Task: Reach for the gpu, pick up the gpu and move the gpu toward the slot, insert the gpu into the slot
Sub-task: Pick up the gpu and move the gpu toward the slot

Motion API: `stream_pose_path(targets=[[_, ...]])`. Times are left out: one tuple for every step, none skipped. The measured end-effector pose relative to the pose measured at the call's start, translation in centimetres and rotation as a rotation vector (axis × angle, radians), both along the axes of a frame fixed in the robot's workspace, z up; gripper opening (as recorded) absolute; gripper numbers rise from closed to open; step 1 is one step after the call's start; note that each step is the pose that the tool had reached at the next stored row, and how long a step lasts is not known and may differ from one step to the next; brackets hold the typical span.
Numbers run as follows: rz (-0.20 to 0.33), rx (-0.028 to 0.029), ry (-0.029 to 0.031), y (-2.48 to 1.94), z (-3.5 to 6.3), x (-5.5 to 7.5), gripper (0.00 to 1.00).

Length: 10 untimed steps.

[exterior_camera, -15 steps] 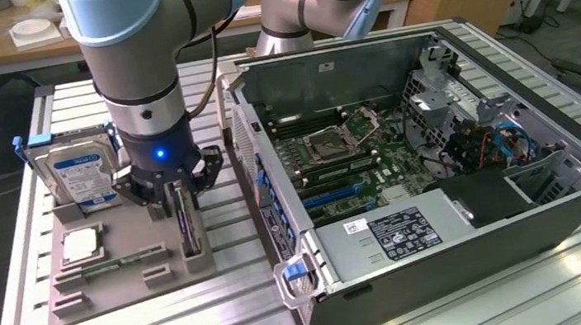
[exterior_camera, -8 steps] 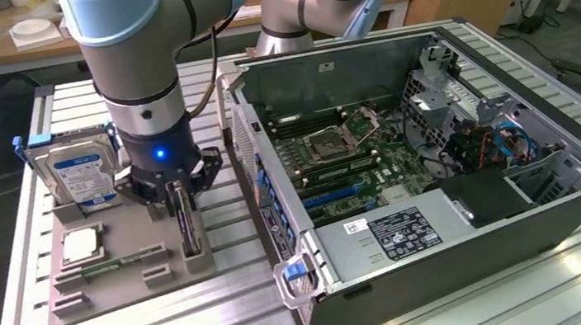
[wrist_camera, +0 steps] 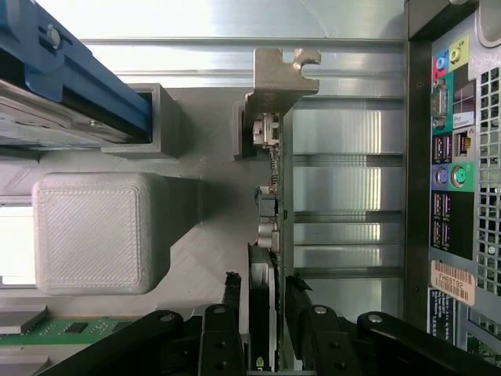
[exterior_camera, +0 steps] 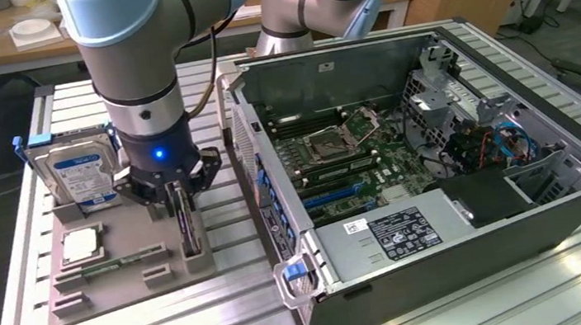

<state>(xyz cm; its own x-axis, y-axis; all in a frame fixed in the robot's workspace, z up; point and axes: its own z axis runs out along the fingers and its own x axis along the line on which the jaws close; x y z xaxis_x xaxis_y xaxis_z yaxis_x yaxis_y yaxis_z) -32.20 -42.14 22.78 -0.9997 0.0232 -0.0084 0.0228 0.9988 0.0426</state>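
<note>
Straddling upright gpu point(wrist_camera: 266, 207) in grey holder point(exterior_camera: 118, 292), hand point(wrist_camera: 262, 283) narrowly open, fingers point(wrist_camera: 232, 294) flanking card, slight gaps.

In the exterior view, your arm point(exterior_camera: 141, 73) ran off the picture's top edge and hid the hard drive's point(exterior_camera: 79, 173) edge on the exterior view's right. The claw point(exterior_camera: 177, 195) covered the far end of the gpu point(exterior_camera: 186, 229), which stood in its holder.

In the wrist view, the claw point(wrist_camera: 264, 286) and the gpu point(wrist_camera: 268, 211) were both cut off by the picture's edge. So were the hard drive point(wrist_camera: 70, 86), the memory stick point(wrist_camera: 47, 333) and the computer case point(wrist_camera: 454, 157). The print on the case's sticker point(wrist_camera: 454, 280) was too small for you to read.
</note>
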Motion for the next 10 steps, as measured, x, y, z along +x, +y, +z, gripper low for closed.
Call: stream_pose_path(targets=[[0.0, 0.0, 0.0001, 0.0, 0.0, 0.0, 0.36], [0.0, -0.0001, 0.0002, 0.0, 0.01, -0.01, 0.36], [0.0, 0.0, 0.0001, 0.0, 0.01, -0.01, 0.35], [0.0, 0.0, 0.0001, 0.0, 0.0, -0.01, 0.35], [0.0, 0.0, 0.0001, 0.0, 0.0, -0.01, 0.28], [0.0, 0.0, 0.0001, 0.0, 0.0, -0.01, 0.28], [0.0, 0.0, 0.0001, 0.0, 0.0, -0.01, 0.28], [0.0, 0.0, 0.0001, 0.0, 0.0, -0.01, 0.28], [0.0, 0.0, 0.0001, 0.0, 0.0, -0.01, 0.28], [0.0, 0.0, 0.0001, 0.0, 0.0, -0.01, 0.28]])
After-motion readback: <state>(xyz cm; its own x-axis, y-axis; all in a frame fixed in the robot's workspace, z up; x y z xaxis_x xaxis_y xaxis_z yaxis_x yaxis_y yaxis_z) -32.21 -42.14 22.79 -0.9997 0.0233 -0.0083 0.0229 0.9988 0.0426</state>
